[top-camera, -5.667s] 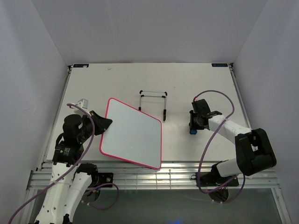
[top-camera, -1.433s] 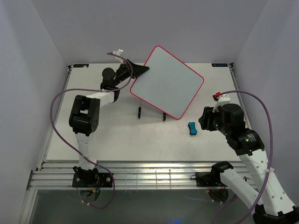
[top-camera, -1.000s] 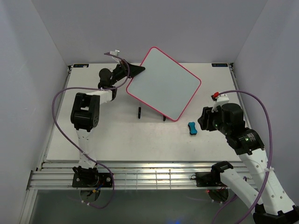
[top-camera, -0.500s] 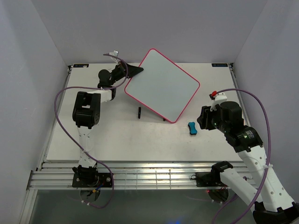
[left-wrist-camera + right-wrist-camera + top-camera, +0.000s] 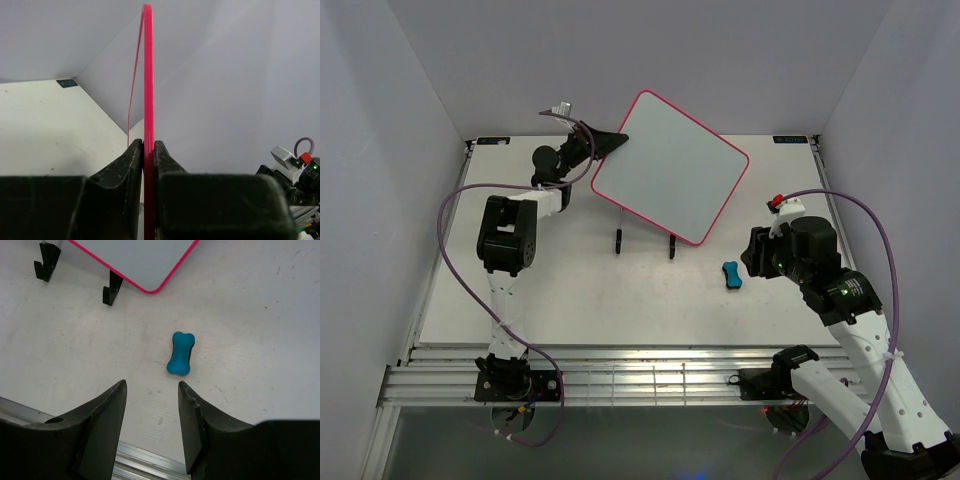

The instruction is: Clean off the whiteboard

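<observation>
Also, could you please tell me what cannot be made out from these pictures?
1. Top view: the wire stand is hidden behind the whiteboard except two feet; whether they touch cannot be told.
2. Left wrist view: the left gripper clamps the board edge-on, so its face is unseen.
3. Right wrist view: the top edge cuts the board off; only one corner shows.
</observation>
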